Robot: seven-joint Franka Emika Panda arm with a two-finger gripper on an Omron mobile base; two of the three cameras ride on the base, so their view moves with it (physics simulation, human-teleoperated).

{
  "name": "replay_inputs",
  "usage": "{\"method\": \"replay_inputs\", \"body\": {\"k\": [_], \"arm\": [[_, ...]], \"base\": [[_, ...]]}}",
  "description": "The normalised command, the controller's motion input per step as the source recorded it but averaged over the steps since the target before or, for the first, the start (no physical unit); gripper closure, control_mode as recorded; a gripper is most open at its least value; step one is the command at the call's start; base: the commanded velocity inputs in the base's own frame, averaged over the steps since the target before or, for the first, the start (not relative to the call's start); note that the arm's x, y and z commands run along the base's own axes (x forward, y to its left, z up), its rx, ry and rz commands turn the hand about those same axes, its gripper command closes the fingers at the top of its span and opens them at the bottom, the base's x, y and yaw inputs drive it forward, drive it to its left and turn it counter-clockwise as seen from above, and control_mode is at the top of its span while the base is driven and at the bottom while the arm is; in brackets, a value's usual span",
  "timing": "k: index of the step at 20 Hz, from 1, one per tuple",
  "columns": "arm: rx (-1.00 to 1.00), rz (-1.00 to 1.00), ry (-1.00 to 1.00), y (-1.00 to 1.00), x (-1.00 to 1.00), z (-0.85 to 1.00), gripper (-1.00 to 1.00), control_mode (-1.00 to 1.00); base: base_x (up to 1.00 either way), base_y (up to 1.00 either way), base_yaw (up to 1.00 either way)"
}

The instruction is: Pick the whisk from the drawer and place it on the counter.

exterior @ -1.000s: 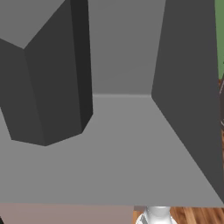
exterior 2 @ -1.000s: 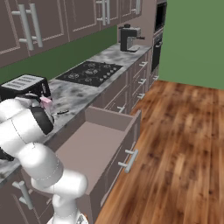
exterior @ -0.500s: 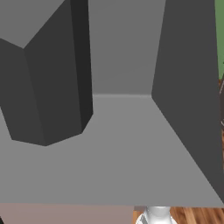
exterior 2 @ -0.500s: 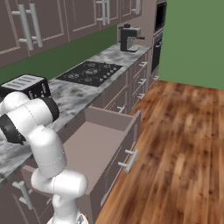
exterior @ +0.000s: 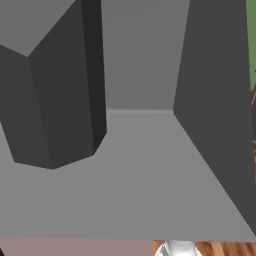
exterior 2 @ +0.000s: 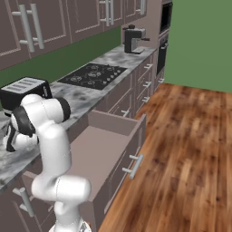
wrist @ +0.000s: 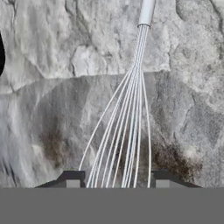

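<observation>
1. Your fingers (wrist: 113,183) sit closed around the wire loops of the whisk (wrist: 131,113).
2. The whisk lies over the marbled table (wrist: 52,87), its handle pointing away from the hand.
3. Your arm reaches to the table's near end, beside the toaster (exterior 2: 25,90).
4. The drawer (exterior 2: 108,154) stands pulled open below the table's front edge.
</observation>
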Motion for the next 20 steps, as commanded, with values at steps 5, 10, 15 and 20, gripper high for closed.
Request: {"method": "replay_inputs", "body": {"k": [5, 10, 15, 20], "arm": [[0.00, 0.01, 0.00, -0.01, -0.13, -0.02, -1.00, -1.00], [0.00, 0.09, 0.00, 0.00, 0.00, 0.41, -1.00, -1.00], [0.05, 0.12, 0.00, 0.00, 0.02, 1.00, -1.00, -1.00], [0.17, 0.11, -0.03, -0.09, 0.33, 1.00, -1.00, -1.00]], "base": [[0.00, 0.00, 0.00], [0.00, 0.00, 0.00], [0.00, 0.00, 0.00], [0.00, 0.00, 0.00]]}}
